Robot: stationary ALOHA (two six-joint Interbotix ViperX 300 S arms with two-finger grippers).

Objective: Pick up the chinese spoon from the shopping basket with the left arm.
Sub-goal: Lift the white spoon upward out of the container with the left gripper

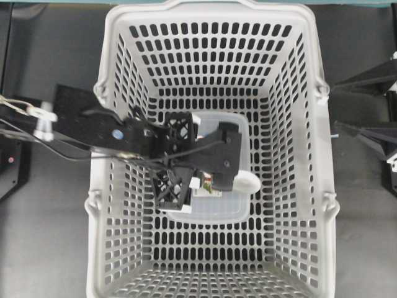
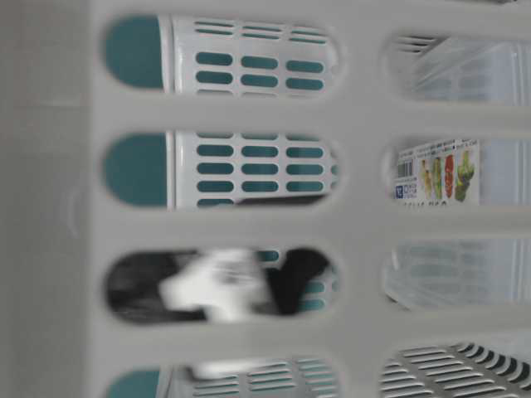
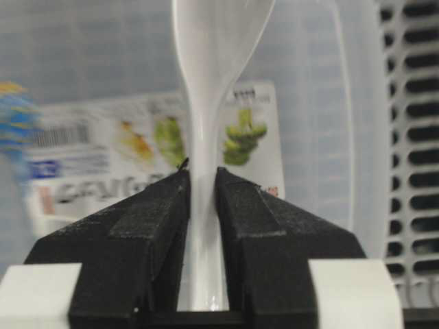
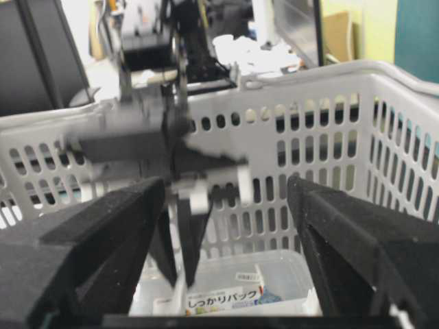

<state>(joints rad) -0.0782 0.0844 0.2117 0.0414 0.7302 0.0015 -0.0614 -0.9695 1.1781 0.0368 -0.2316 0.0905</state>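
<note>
Inside the basket [image 1: 118, 248], the left gripper [image 3: 203, 205] clamps the spoon [image 3: 209, 103] handle; lift straight up, keeping squeeze steady.

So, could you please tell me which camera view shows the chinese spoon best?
The left wrist view: the chinese spoon fills the centre, its handle between the left gripper fingers. Overhead shows only its bowl past the gripper. The table-level view gives only a white blur, and I cannot make it out in the right wrist view.
</note>
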